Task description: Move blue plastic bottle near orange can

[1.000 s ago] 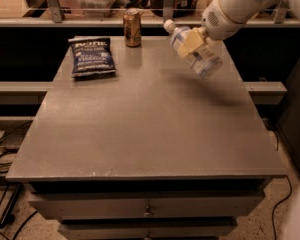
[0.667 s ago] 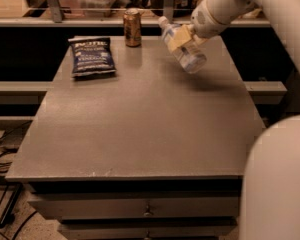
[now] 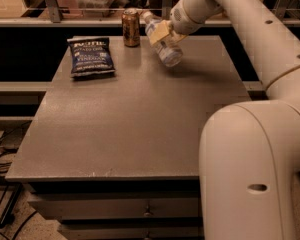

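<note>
The blue plastic bottle (image 3: 165, 46), clear with a white cap and a pale label, is tilted above the far part of the table, cap pointing up-left. My gripper (image 3: 162, 33) is opening at its middle, with tan fingers around it. The orange can (image 3: 131, 28) stands upright at the far edge of the table, just left of the bottle's cap. A small gap separates the bottle and the can.
A dark blue chip bag (image 3: 90, 56) lies flat at the far left of the grey table (image 3: 135, 124). My white arm (image 3: 255, 134) fills the right side of the view. A railing and shelf run behind the table. Cables lie on the floor at left.
My gripper has carried the bottle to the left and farther back, closer to the orange can. The arm now covers much more of the right side.
</note>
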{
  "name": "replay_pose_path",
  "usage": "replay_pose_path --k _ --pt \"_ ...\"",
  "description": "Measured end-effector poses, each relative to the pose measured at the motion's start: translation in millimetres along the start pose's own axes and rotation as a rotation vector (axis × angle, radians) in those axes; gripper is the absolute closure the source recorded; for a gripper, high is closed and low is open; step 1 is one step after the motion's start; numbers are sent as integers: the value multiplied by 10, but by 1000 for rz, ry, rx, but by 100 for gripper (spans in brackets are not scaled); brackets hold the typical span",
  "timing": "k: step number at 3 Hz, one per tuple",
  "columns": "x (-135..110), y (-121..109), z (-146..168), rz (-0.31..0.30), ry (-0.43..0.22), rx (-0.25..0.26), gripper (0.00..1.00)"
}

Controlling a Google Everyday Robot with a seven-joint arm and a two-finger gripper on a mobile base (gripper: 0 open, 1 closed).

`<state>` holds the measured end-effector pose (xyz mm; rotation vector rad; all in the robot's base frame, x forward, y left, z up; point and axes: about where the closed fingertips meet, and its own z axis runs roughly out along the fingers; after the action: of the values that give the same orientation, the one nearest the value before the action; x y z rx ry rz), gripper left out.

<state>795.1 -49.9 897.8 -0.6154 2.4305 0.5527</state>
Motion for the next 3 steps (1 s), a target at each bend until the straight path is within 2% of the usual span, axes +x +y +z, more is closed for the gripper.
replay_pose_path --k 1,2,3 --pt "-47 17 239 29 27 -6 35" --pt "-38 -14 342 48 53 9 12" --pt "-29 18 326 31 72 0 0"
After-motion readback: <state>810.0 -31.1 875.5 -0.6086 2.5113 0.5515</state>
